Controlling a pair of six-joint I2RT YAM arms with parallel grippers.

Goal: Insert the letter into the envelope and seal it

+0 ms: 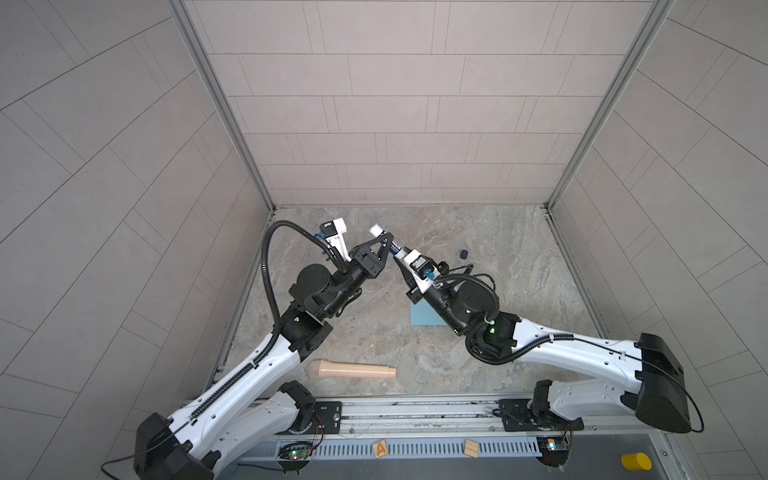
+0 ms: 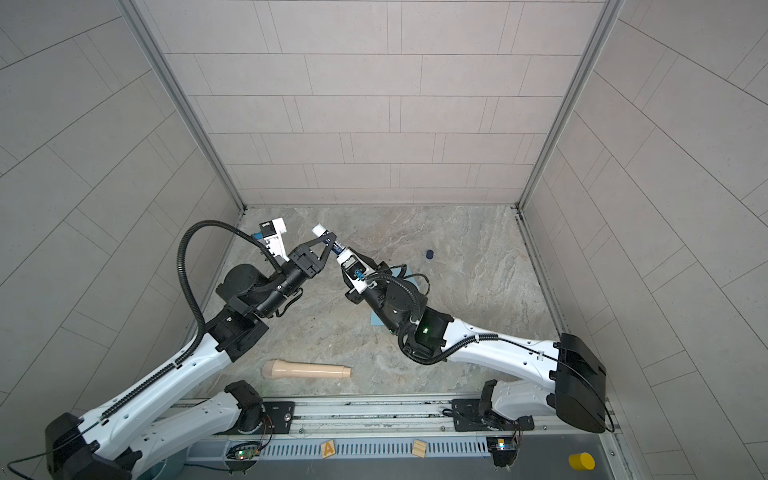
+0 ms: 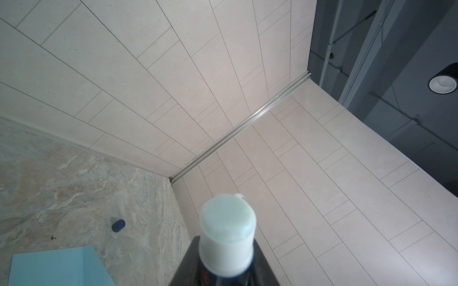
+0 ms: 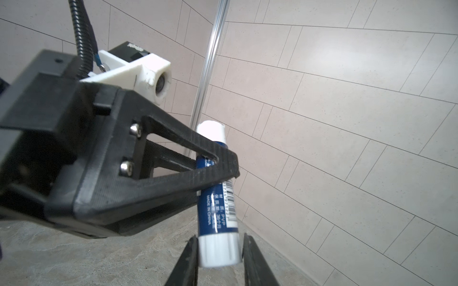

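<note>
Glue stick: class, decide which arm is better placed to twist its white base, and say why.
Probably the right. Fingers of the right gripper flank the white base of the glue stick; the left gripper clamps its blue barrel, likely only steadying it.

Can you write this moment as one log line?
left pincer: shut on glue stick; right pincer: around its base, grip unclear; cap: on table; envelope: on table

One glue stick [image 4: 216,210], one dark blue cap [image 1: 464,254], one blue envelope [image 1: 424,316], one beige handle [image 1: 351,369], two wooden blocks [image 1: 380,449], one yellow cylinder [image 1: 636,461].
</note>
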